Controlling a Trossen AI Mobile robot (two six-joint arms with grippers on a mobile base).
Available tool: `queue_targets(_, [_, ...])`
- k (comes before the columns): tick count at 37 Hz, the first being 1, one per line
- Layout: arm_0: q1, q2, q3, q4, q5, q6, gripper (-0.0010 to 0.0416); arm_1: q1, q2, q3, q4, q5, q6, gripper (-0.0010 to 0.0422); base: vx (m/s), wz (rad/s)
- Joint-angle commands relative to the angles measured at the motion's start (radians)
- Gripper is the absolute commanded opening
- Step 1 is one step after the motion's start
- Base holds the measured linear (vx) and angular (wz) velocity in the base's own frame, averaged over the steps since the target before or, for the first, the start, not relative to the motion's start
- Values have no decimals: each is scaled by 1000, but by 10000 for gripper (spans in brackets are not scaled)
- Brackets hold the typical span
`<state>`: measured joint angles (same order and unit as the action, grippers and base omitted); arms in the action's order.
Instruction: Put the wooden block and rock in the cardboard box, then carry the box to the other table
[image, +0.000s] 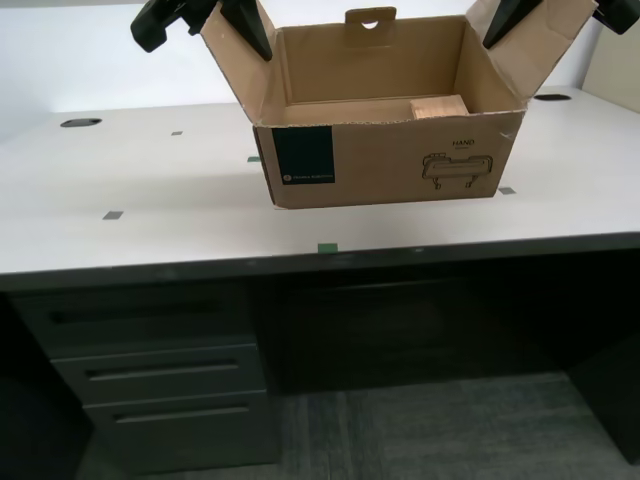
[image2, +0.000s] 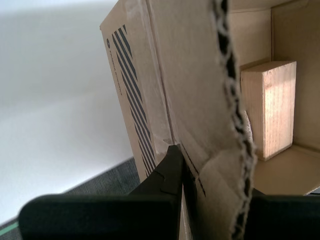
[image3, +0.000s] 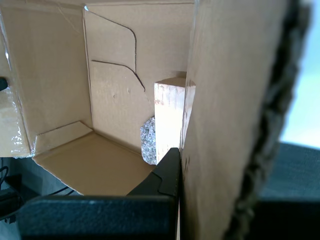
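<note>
Off-white tabletop (image: 150, 190) with grey tape squares carries the cardboard box (image: 390, 160); we cannot tell whether the box rests on it or hangs just above. Our first gripper (image3: 180, 167) pinches the box's 9 o'clock side flap and our second gripper (image2: 181, 162) pinches the 3 o'clock flap, jaws closed tight on card. The exterior view cuts both arms off at its top edge. It shows only the top of the wooden block (image: 440, 106), which stands at the box's 3 o'clock end. Only the first wrist view shows the rock (image3: 148, 141), touching the block and half hidden.

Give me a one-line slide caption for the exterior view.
Two grippers hold the cardboard box by its side flaps above an off-white table, the wooden block inside.
</note>
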<state>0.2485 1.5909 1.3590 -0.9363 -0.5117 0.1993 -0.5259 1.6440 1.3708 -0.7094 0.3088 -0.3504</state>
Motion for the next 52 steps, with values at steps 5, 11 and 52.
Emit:
queue_targets(5, [7,-1,1,-24,-14,3,-1,-2,-1,1,-2,17,-8,-1,-122,201])
queue_targets(11, [9,-1,1,-31,-14,2,-1,-2,-1,1,-8,18,-18,-1,-100,299])
queue_targets(52, [9,-1,1,-25,-14,11,-1,-2,-1,1,-5,45,-10,-1,-80,283])
